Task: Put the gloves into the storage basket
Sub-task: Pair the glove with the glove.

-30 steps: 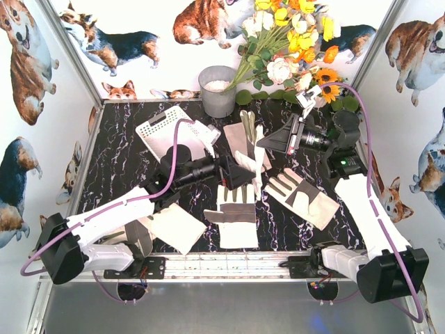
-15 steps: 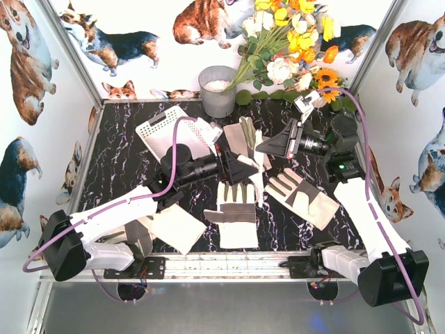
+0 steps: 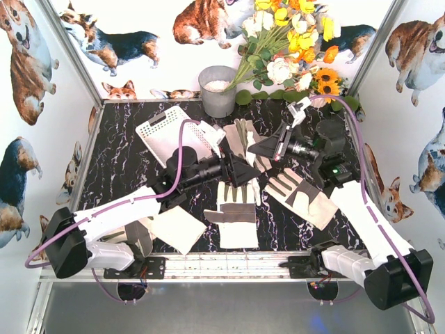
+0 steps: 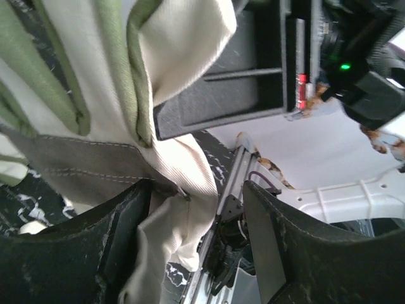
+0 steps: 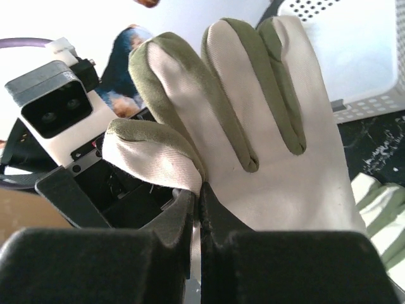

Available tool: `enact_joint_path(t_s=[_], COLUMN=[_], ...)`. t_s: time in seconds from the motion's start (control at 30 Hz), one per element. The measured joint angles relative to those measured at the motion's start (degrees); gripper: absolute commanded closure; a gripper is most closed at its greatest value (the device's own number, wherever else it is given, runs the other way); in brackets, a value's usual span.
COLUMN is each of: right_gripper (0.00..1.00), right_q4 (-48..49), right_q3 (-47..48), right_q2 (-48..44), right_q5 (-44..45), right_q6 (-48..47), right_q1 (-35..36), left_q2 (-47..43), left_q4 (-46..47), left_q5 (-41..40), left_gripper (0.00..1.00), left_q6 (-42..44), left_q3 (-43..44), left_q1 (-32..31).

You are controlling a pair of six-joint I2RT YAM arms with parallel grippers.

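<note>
A cream-white glove (image 5: 266, 120) with olive-grey finger patches hangs above the table, and my right gripper (image 5: 200, 190) is shut on its fabric near the thumb. From the top view, this glove (image 3: 241, 133) is between the right gripper (image 3: 259, 149) and my left gripper (image 3: 248, 174). The left gripper (image 4: 197, 187) is open around the glove's cuff (image 4: 171, 209). The cloth lies against one finger (image 4: 120, 240), with a gap to the other. The white slotted storage basket (image 3: 167, 129) lies tilted at the back left. Four more gloves lie flat on the table (image 3: 236, 209), (image 3: 302, 195), (image 3: 177, 228).
A grey metal bucket (image 3: 217, 90) stands at the back centre, with a bunch of artificial flowers (image 3: 292, 49) to its right. White walls with dog pictures close in the table on three sides. An aluminium rail (image 3: 229, 263) runs along the near edge.
My left gripper has moved up and right to the hanging glove, and its jaws have narrowed around the cuff. The right gripper has carried the glove slightly left.
</note>
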Motion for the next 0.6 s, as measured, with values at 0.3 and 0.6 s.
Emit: enact_joint_path(t_s=[0.3, 0.6], right_gripper=[1.00, 1.00], right_q4=[-12.87, -19.98], right_q3=[2.58, 3.85], right_q2=[-0.52, -0.52], right_q5=[13.77, 25.29], right_q6=[-6.82, -8.87], right_q1=[5.40, 8.31], left_q2=[1.14, 5.73], left_q4=[-7.96, -18.38], left_q5=[-9.92, -17.55], left_gripper=[0.50, 0.59], left_q6=[0.37, 3.32], left_q3=[2.27, 8.81], left_q1=[-1.42, -4.98])
